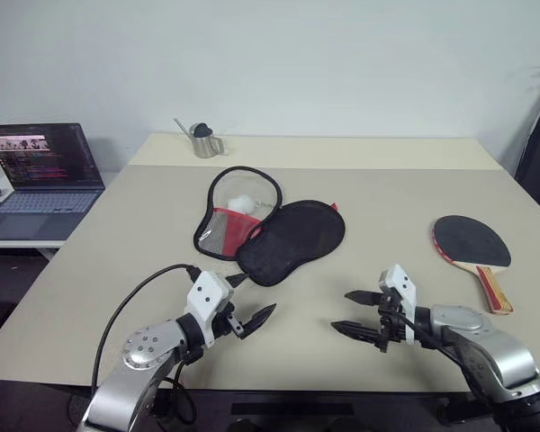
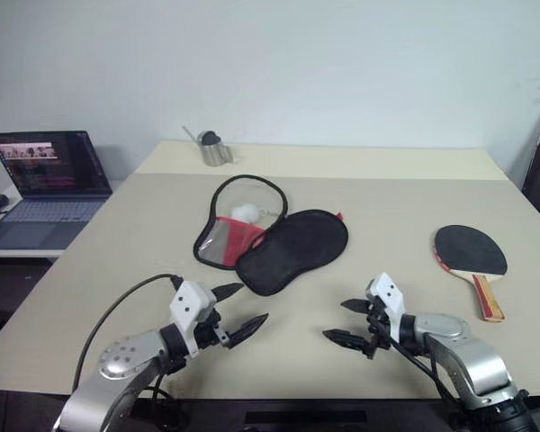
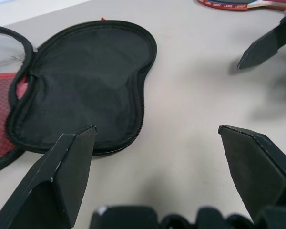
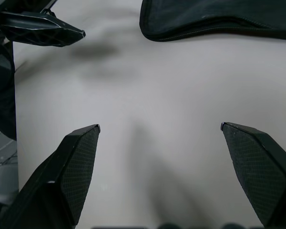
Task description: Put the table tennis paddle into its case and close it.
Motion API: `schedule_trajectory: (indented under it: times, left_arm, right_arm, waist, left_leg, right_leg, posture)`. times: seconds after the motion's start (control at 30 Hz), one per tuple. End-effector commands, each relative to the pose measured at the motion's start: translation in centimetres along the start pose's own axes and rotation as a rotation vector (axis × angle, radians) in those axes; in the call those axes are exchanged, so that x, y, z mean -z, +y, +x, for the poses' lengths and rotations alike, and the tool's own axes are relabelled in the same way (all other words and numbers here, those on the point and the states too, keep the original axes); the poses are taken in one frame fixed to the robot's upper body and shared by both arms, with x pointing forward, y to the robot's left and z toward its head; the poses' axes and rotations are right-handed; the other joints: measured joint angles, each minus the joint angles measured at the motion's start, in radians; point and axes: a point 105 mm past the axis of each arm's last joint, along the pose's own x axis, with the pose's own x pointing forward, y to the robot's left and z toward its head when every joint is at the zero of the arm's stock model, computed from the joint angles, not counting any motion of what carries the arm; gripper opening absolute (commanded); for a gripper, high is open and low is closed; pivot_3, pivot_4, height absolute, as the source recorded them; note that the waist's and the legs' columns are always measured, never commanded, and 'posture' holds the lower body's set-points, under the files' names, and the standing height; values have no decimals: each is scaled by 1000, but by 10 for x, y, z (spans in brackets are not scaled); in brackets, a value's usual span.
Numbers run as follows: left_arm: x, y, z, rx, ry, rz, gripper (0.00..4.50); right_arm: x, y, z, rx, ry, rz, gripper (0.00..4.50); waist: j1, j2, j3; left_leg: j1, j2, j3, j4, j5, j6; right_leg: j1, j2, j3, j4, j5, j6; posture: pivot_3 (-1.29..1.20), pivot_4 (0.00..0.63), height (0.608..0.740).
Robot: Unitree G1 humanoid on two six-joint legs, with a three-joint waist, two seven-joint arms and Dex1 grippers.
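Ok so here's where I'm at. The case (image 1: pixel 272 229) sits in the middle of the frame on the beige table (image 1: pixel 387 193), unzipped and flopped open like a book — the black half (image 3: pixel 86 86) lies flat toward centre, and the other half with the red panel (image 1: pixel 232 225) and mesh pocket is folded out to the left of it. There's a white fluffy ball (image 1: pixel 242 204) resting inside that left half.

The paddle (image 1: pixel 473 248) is over at the right side of the frame, well apart from the case, lying flat with the black rubber up and the handle (image 1: pixel 492 288) pointing toward the lower right.

Both arms hang low in the frame over bare table, not touching anything. Left gripper (image 1: pixel 244 310) is at lower left, fingers spread wide, nothing between them. Right gripper (image 1: pixel 356 312) is at lower right — same deal, fingers wide apart and empty. They point roughly at each other, with the near edge of the case just above them in the picture.

Other stuff: a small metal cup (image 1: pixel 204 141) at the far edge of the table, and an open laptop (image 1: pixel 39 178) at upper left on a side desk.
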Motion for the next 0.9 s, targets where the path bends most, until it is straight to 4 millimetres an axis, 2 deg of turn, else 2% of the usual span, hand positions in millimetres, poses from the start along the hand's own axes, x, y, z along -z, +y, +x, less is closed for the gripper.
schedule_trajectory:
  times: [0.03,0.17,0.27,0.43,0.63,0.77,0.9]
  left_arm:
    - [-10,2,10,-12,-44,35,4500]
    - [-21,7,17,-40,-79,32,4500]
    - [-21,5,16,-13,-76,37,4500]
    - [-22,3,10,-5,-74,40,4500]
    - [-17,4,-2,-30,-51,24,4500]
    - [-14,4,-3,-36,-35,31,4500]
    - [-22,11,-3,-23,-55,51,4500]
  right_arm:
    - [-10,-3,-9,8,2,-55,4460]
    - [-21,-4,-11,13,-29,-56,4460]
    - [-26,-9,-12,28,-38,-58,4460]
    - [-24,-8,-5,-2,-22,-65,4460]
    - [-21,4,9,-53,-28,-49,4460]
    - [-18,3,12,-67,-30,-38,4460]
    - [-20,7,14,-84,-35,-43,4460]
  waist:
    - [0,0,0]
    - [1,-1,0]
    - [-1,-1,0]
    - [0,-1,0]
    - [0,-1,0]
    - [0,-1,0]
    - [0,-1,0]
  left_leg:
    - [0,0,0,0,0,0]
    - [0,0,0,1,0,0]
    - [0,0,0,0,0,0]
    - [0,0,0,0,0,0]
    - [0,0,0,0,0,0]
    - [0,0,0,1,0,0]
    - [0,0,0,1,0,0]
  right_leg:
    - [0,0,0,0,0,0]
    - [1,0,0,0,0,0]
    - [0,0,0,0,0,0]
    - [0,0,0,0,0,0]
    - [0,0,0,0,0,0]
    - [0,0,0,0,0,0]
    - [0,0,0,0,0,0]
  posture:
    - [0,150,740]
    - [0,150,740]
    - [0,150,740]
    - [0,150,740]
    - [0,150,740]
    - [0,150,740]
    - [0,150,740]
